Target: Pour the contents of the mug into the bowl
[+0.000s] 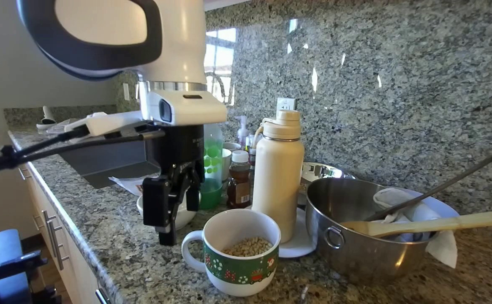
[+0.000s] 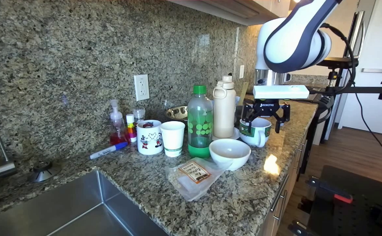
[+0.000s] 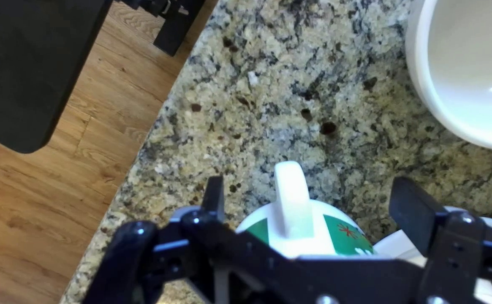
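The white mug with the green band (image 1: pixel 241 267) stands upright on the counter with small tan grains (image 1: pixel 249 247) inside. It also shows in an exterior view (image 2: pixel 254 137) and, with its handle facing up the picture, in the wrist view (image 3: pixel 298 223). My gripper (image 1: pixel 180 220) is open and empty on the mug's handle side, above the counter. In the wrist view its fingers (image 3: pixel 311 194) are spread to both sides of the handle, apart from it. The white bowl (image 2: pixel 228 160) stands near the mug; its visible inside is bare in the wrist view (image 3: pixel 425 67).
A cream bottle (image 1: pixel 277 181) stands close beside the mug. A steel pot (image 1: pixel 368 261) with utensils is nearby. A green bottle (image 2: pixel 200 127), a paper cup (image 2: pixel 172 137) and a plastic bag (image 2: pixel 194 178) lie around the bowl. The sink (image 2: pixel 79 203) and counter edge bound the area.
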Controlling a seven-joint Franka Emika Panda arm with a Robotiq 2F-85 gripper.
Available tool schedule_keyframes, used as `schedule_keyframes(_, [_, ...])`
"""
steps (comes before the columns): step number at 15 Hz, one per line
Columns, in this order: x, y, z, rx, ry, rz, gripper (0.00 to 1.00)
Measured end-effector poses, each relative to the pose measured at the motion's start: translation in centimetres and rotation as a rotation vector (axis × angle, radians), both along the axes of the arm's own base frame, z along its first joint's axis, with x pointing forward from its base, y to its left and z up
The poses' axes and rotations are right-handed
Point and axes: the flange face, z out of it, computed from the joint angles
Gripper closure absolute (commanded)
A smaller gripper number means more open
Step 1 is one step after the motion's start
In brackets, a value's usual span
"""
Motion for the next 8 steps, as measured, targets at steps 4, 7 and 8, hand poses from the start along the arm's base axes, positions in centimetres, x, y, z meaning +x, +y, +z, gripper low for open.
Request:
schedule_keyframes(4, [1.1,-2.4,-1.3,0.003,0.017,-0.042,0.0])
schedule_keyframes(7, [2.0,-3.5,-2.1,0.0,0.028,-0.055,0.0])
schedule_keyframes(8, [2.3,-3.7,-2.3,-0.001,0.032,-0.055,0.0])
